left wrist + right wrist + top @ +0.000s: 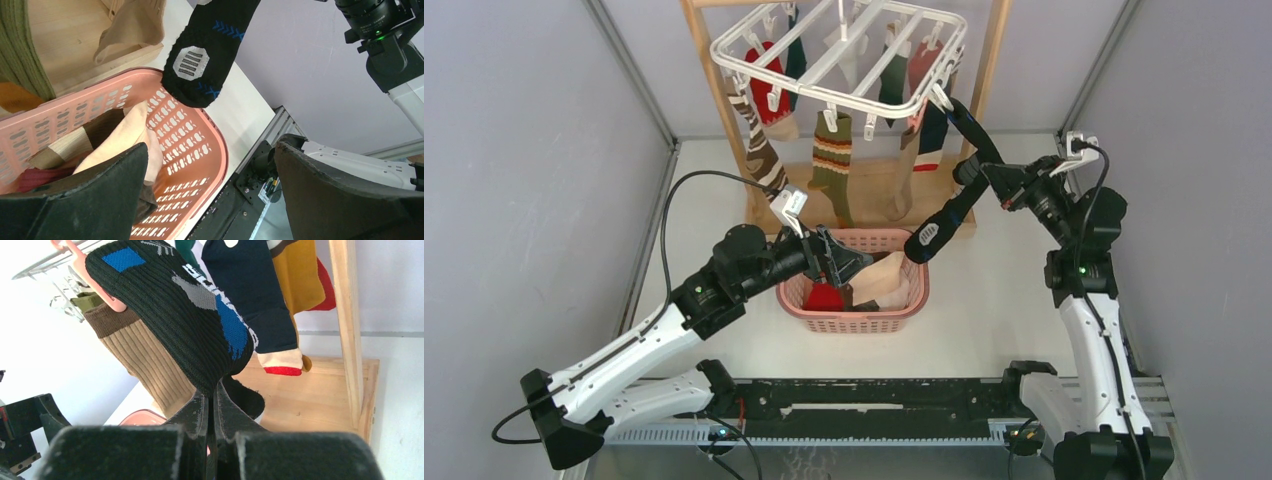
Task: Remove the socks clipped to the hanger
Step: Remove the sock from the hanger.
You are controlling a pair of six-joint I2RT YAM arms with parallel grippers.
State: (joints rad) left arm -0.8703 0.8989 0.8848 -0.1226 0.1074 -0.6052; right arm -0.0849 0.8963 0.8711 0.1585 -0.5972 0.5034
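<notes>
The white hanger [839, 55] hangs from the wooden rack with several socks clipped under it, among them red [767, 95], green-striped [831, 160] and brown-striped [762, 150]. My right gripper [984, 175] is shut on a long black sock [949, 205] below its cuff, which reaches the hanger's front right corner. In the right wrist view the gripper [211, 390] pinches this black sock [190, 325], whose cuff sits at a pink clip [70, 247]. My left gripper [839, 262] is open and empty over the pink basket [904, 320]. The left wrist view shows the gripper [210, 170] and the sock's toe [200, 65] above the basket's rim.
The basket [195, 145] holds red, cream and brown socks. The wooden rack's post [999, 60] and base [864, 190] stand behind it. A tan sock [145, 360] and a navy sock [250, 295] hang close to my right gripper. Grey walls close both sides.
</notes>
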